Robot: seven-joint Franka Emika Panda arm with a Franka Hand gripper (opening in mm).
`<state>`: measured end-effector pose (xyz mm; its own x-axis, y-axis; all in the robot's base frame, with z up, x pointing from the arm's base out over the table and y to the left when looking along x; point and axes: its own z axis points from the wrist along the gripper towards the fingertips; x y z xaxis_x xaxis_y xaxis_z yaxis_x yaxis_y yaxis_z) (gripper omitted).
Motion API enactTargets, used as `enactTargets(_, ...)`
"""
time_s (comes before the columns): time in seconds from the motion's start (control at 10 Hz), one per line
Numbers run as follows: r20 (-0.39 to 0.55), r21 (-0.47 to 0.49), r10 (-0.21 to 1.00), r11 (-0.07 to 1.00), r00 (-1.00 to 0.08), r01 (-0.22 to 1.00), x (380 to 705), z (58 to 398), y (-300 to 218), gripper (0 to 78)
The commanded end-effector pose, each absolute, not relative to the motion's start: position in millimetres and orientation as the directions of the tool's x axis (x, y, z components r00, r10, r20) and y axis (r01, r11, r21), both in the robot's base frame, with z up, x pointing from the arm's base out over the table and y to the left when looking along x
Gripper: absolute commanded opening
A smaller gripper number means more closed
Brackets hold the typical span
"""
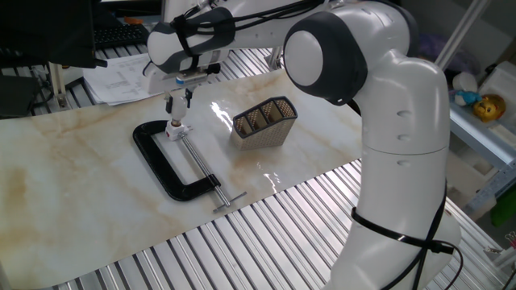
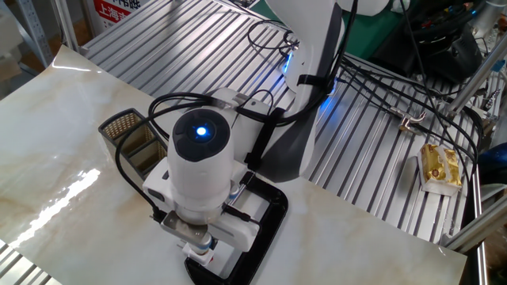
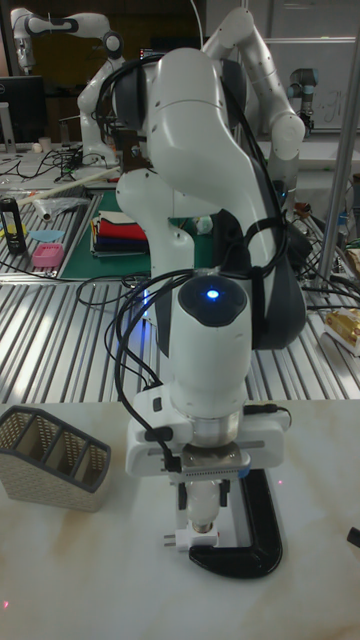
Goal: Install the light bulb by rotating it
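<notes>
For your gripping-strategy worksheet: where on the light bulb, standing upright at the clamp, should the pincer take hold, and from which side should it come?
Grip the light bulb on its rounded globe, coming straight down from above. It stands upright with its narrow base down at the black C-clamp, so only the globe is free, and a vertical hold suits rotating it. The pincer is already down at it; the fingertip contact is too small to judge.

A: Wrist housing (image 2: 202, 170) is blocking the gripper (image 1: 176, 107) in the other fixed view; jaw state is not showing there.

B: In one fixed view the light bulb (image 1: 174, 126) is appearing too small, between the fingers; grip or gap, cannot tell.

A: In the tall view the bulb is sitting in plain sight. The black clamp (image 3: 245, 545) beside it is partly covered.

B: Mesh basket (image 3: 50, 455), left of the clamp, is running off the picture's edge.
</notes>
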<state>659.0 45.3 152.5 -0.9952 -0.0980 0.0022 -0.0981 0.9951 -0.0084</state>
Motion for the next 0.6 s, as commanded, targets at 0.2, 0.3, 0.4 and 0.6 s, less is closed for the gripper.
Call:
enactTargets(0.2,0.001,-0.010,-0.101,0.995,-0.995,-0.101,659.7,150.5,44.7,1.1)
enactTargets(0.3,0.001,-0.010,-0.101,0.995,-0.995,-0.101,659.7,150.5,44.7,1.1)
enactTargets(0.4,0.007,-0.009,-0.096,0.995,-0.995,-0.097,659.5,149.2,44.9,1.1)
enactTargets(0.6,0.011,-0.008,-0.092,0.996,-0.996,-0.092,659.1,150.0,47.6,1.1)
